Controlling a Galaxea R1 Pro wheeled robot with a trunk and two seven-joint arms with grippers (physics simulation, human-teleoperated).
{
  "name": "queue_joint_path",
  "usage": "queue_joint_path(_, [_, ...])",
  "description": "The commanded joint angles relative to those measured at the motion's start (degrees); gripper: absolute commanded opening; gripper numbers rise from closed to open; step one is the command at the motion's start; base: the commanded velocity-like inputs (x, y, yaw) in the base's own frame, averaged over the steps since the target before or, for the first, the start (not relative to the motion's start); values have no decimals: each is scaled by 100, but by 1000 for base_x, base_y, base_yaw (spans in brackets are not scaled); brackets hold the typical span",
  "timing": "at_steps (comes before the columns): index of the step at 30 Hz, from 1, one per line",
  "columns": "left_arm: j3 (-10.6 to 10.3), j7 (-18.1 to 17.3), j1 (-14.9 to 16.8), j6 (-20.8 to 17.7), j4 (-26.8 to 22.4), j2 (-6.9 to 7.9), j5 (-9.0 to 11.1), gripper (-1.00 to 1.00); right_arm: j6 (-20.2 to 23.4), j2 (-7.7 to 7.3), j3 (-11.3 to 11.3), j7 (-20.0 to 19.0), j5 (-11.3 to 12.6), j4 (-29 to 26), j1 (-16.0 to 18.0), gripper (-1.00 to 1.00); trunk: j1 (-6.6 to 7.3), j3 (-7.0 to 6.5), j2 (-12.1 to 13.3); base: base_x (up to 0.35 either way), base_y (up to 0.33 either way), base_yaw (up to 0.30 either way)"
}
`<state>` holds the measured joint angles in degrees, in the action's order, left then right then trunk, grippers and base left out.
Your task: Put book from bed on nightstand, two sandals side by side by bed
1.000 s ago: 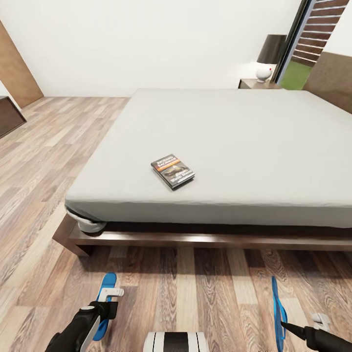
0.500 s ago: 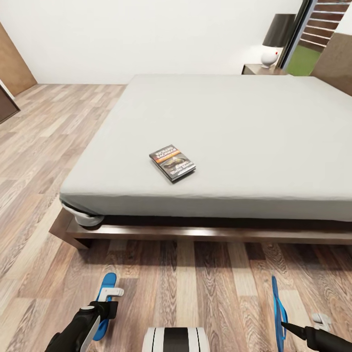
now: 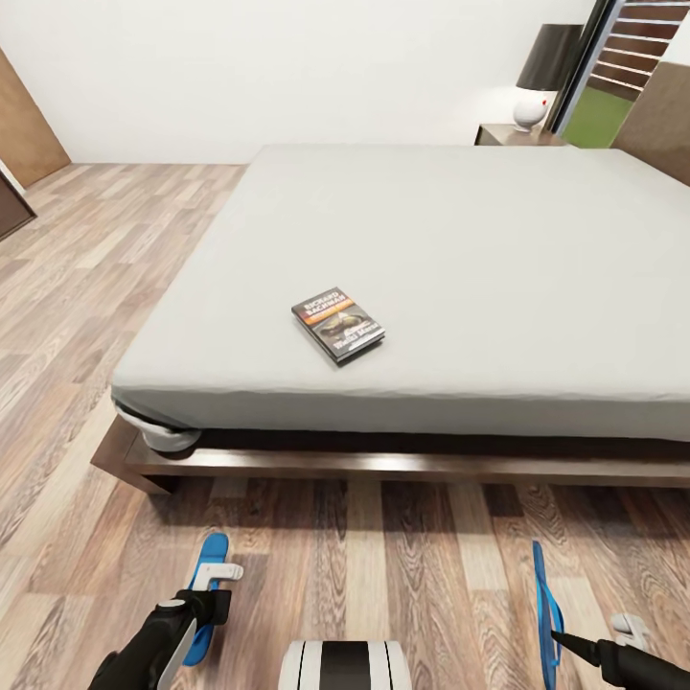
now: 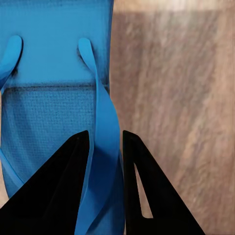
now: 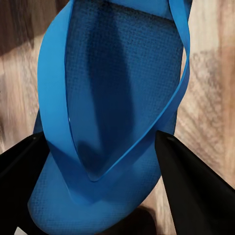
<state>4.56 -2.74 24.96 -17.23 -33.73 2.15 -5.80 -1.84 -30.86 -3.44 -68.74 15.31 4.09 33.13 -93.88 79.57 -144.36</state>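
Two blue sandals are off the floor, one in each hand. The left hand (image 3: 213, 604) is closed on the strap of the left sandal (image 3: 203, 596); in the left wrist view its two dark fingers (image 4: 66, 191) pinch the blue strap between them, with the sandal's sole (image 4: 54, 73) just beyond the fingertips and wood-plank floor (image 4: 171, 98) beside it. The right hand (image 3: 575, 644) holds the right sandal (image 3: 544, 613), which stands on edge ahead of it; in the right wrist view its fingers (image 5: 191, 191) sit wide on either side of the sandal (image 5: 112, 122), seemingly gripping the sole by its edges, though the contact itself is hard to make out.

Ahead of both hands, across a strip of floor (image 3: 383, 537), lies the bed (image 3: 460, 249) with its grey mattress and dark wood frame. The book (image 3: 337, 323) lies flat on the mattress near the edge closest to the hands, roughly between them and well beyond reach of either. Far past the right hand, at the bed's far corner, stands the nightstand (image 3: 517, 136) with a lamp (image 3: 541, 81) on it
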Motion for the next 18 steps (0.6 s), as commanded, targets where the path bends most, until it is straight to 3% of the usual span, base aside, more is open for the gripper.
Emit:
queue_joint_path(1, [25, -25, 0, -6, -11, -4, -62, -100, -19, -2, -34, -17, -19, 24, 10, -100, 1, 4, -2, 39, 0, 0])
queue_joint_path(9, [24, -25, 0, 17, -11, -4, -62, -100, -19, -3, -34, -17, -19, 24, 10, -100, 1, 4, -2, 187, 70, 0])
queue_joint_path(18, [24, -25, 0, 49, -8, -4, -62, -100, -19, -5, -34, -17, -19, 22, 10, -100, 1, 4, -2, 14, 6, 0])
